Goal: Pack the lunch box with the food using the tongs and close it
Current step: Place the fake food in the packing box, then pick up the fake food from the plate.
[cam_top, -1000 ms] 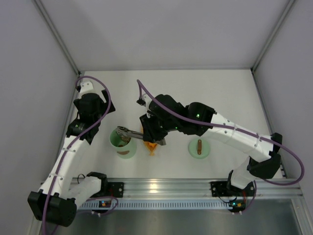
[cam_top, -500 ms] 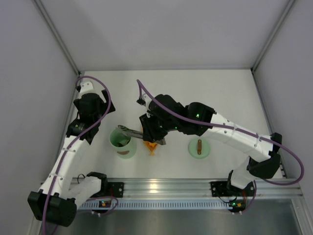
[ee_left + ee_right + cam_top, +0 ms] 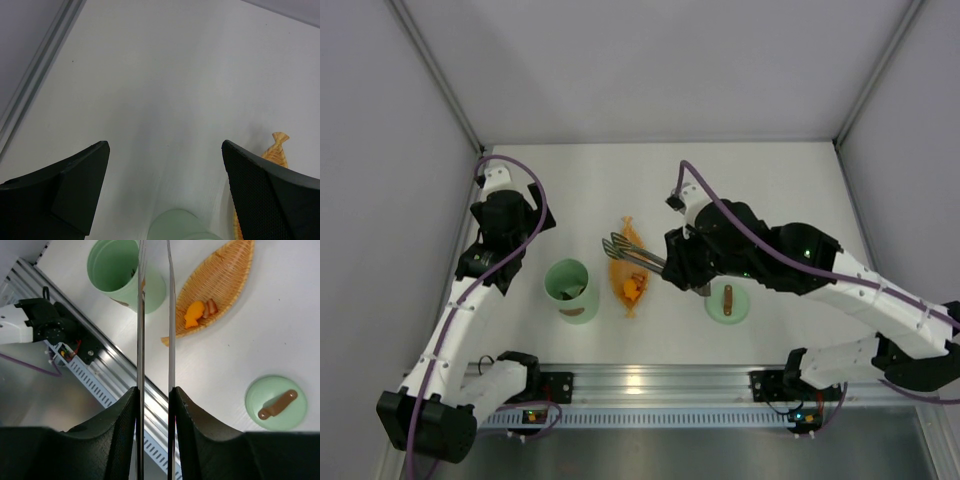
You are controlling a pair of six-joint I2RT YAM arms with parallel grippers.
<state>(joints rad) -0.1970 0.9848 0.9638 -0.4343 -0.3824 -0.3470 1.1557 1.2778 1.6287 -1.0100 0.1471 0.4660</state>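
Sitting apart: one lunch box [image 3: 155, 295], one lid [image 3: 265, 389], one dish [image 3: 227, 270]; one tongs [image 3: 141, 340] held.

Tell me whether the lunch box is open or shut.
Open. The lunch box stands uncovered; its lid lies apart on the table.

tongs [image 3: 171, 340]: polished silver metal; lunch box [image 3: 155, 292]: smooth matt plastic; dish [image 3: 227, 270]: rough woven wicker
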